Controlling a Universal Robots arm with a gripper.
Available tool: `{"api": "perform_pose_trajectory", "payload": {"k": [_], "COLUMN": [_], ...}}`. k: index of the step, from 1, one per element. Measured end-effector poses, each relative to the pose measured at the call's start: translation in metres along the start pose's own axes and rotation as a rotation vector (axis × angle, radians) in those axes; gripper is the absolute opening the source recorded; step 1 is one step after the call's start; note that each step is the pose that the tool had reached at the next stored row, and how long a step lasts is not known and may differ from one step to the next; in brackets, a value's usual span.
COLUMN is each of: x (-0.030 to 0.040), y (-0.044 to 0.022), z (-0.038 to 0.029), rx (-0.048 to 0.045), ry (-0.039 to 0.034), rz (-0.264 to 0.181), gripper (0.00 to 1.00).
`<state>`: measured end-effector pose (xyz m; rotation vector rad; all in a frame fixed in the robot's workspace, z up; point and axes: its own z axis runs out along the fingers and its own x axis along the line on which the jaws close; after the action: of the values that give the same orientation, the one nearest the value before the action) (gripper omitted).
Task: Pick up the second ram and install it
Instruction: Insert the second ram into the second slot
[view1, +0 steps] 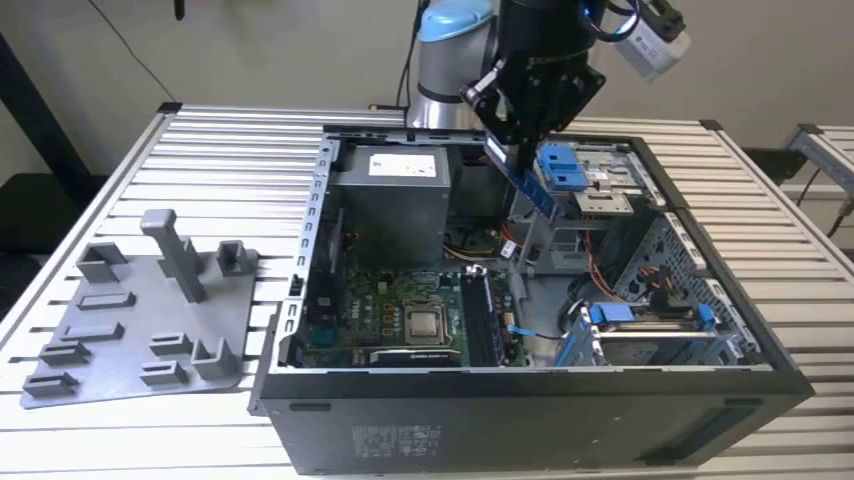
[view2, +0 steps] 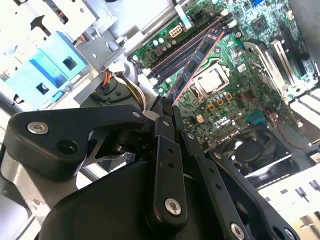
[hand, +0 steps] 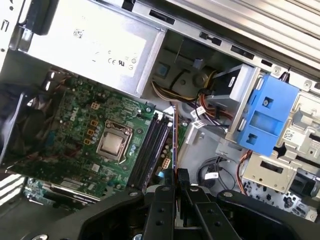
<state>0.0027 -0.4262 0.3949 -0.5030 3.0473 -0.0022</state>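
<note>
Black dominates: the black jointed tool (view1: 511, 148), the thin blackish memory stick (view1: 534, 192), tinted blue in the exterior view, and the black metal computer case (view1: 534, 425). The green circuit board (view1: 380, 310) is speckled with gold and silver parts around a silver square processor socket (view1: 427, 323). The boxy power supply (view1: 394, 205) is plain grey, the plastic drive brackets (view1: 561, 165) bright blue, the wire bundle (hand: 182, 92) yellow, orange and black. The plastic holder tray (view1: 127, 345) is matte grey against the white ribbed surface (view1: 227, 150). The arm's joint cap (view1: 454, 20) is pale blue.
</note>
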Motion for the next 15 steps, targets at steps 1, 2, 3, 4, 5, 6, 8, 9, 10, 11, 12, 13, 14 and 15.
{"api": "perform_pose_trajectory", "payload": {"k": [1,2,3,4,5,6,8,9,10,11,12,13,14,15], "x": [0.0000,0.0000,0.0000,0.0000,-0.0002,-0.0002,-0.0004,-0.0004,-0.0005,-0.0004,-0.0004,-0.0004,-0.0004,-0.0004], "y": [0.0000,0.0001,0.0001,0.0002,0.0004,0.0007,0.0011,0.0014,0.0014,0.0014,0.0014,0.0014,0.0014,0.0015], "z": [0.0001,0.0001,0.0002,0.0002,0.0003,0.0003,0.0005,0.0005,0.0006,0.0007,0.0008,0.0009,0.0012,0.0013], "rx": [0.0005,0.0011,0.0015,0.0020,0.0023,0.0028,0.0034,0.0038,0.0040,0.0033,0.0016,-0.0003,-0.0029,-0.0056], "ry": [0.0000,0.0002,0.0002,0.0004,0.0004,0.0006,0.0006,0.0007,0.0007,0.0011,0.0030,0.0053,0.0080,0.0109], "rz": [0.012,0.022,0.030,0.039,0.045,0.052,0.067,0.074,0.081,0.086,0.090,0.094,0.098,0.102], "gripper": [0.14,0.14,0.14,0.14,0.14,0.14,0.14,0.14,0.14,0.14,0.14,0.14,0.14,0.14]}}
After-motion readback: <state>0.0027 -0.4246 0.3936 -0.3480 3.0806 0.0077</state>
